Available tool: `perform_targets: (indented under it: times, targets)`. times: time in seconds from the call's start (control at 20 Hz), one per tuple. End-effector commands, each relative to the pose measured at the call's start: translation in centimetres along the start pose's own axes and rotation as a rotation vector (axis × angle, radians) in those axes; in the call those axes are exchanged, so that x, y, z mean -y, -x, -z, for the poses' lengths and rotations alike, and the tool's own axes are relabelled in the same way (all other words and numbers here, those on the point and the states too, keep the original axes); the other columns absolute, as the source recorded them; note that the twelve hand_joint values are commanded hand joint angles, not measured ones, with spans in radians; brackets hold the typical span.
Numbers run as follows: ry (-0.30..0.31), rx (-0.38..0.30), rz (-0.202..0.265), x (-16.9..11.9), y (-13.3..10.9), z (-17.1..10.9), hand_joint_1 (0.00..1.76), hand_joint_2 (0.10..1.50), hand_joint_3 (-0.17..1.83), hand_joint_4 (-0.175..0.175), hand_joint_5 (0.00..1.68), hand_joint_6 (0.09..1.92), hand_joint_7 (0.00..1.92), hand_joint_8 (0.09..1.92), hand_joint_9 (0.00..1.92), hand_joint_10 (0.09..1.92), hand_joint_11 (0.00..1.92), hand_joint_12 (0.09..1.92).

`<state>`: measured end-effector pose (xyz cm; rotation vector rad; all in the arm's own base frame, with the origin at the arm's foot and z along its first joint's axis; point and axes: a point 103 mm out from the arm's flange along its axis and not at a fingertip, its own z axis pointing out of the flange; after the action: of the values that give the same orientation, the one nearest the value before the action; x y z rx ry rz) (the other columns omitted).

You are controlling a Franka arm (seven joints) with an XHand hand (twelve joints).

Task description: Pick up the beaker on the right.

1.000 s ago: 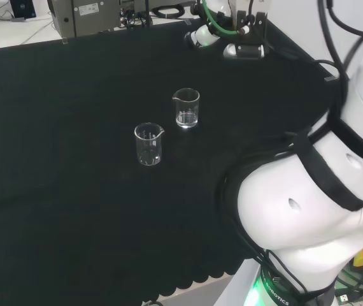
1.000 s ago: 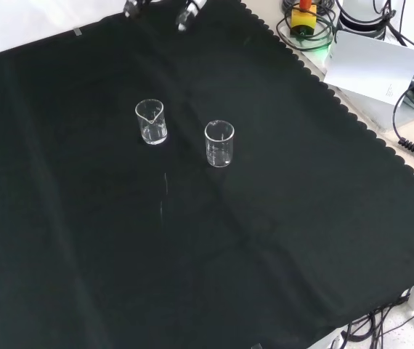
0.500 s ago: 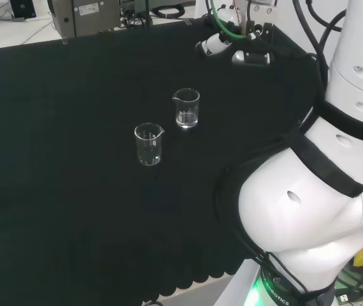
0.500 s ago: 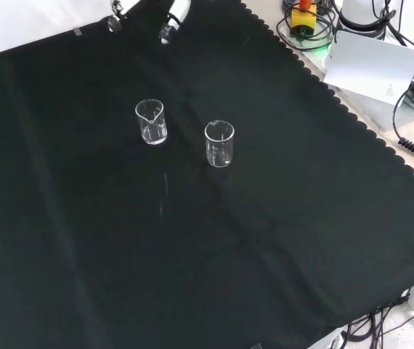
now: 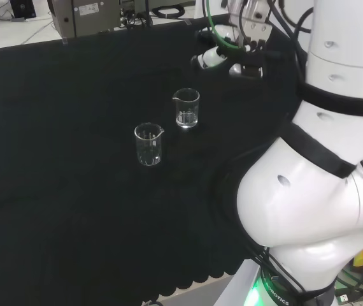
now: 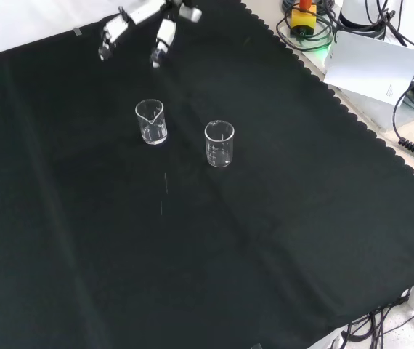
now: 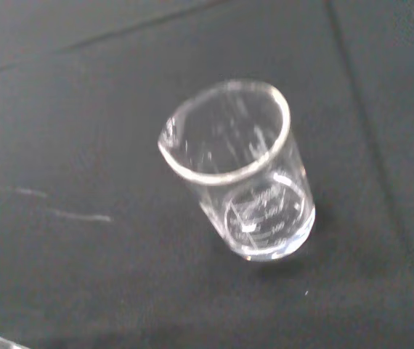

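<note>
Two empty clear glass beakers stand upright on the black cloth. In the head view the right beaker (image 5: 186,108) has a spout, and the left beaker (image 5: 148,145) stands nearer the camera. The front view shows the spouted beaker (image 6: 151,121) on the left and the other beaker (image 6: 219,143) to its right. The hand (image 5: 208,58) hovers in the air to the right of the spouted beaker in the head view, apart from it. In the front view the hand (image 6: 165,32) is above that beaker, fingers straight and spread, holding nothing. The wrist view looks down on one beaker (image 7: 243,174).
The arm's big white links (image 5: 321,191) take up the right of the head view. Cables, a yellow device (image 6: 305,18) and a white sheet (image 6: 374,65) lie off the cloth's right edge in the front view. Grey equipment (image 5: 83,13) stands beyond the cloth.
The hand has come down from the front view's top edge toward the spouted beaker, and more of its fingers now show. Both beakers stand where they were.
</note>
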<state>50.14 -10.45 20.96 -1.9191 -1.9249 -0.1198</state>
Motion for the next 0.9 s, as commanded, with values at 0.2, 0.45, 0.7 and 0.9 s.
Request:
perform_targets:
  times: [0.2, 0.45, 0.7, 0.9]
  targets:
    - [-0.019, -0.099, 0.077, -2.7, 2.0, -4.4, 0.76, 1.0, -0.17, 0.018, 0.24, 0.09, 0.08, 0.46, 0.17, 0.61, 0.0, 1.22]
    - [-0.038, -0.116, 0.097, -2.2, 2.5, -5.7, 0.76, 1.0, -0.17, 0.017, 0.25, 0.09, 0.1, 0.47, 0.19, 0.61, 0.0, 1.22]
    - [-0.071, -0.116, 0.122, -1.8, 2.7, -6.9, 0.76, 0.99, -0.17, 0.017, 0.26, 0.09, 0.12, 0.48, 0.21, 0.61, 0.0, 1.23]
    - [-0.099, -0.106, 0.136, -1.7, 3.0, -7.9, 0.75, 0.98, -0.17, 0.02, 0.25, 0.09, 0.1, 0.47, 0.2, 0.6, 0.0, 1.24]
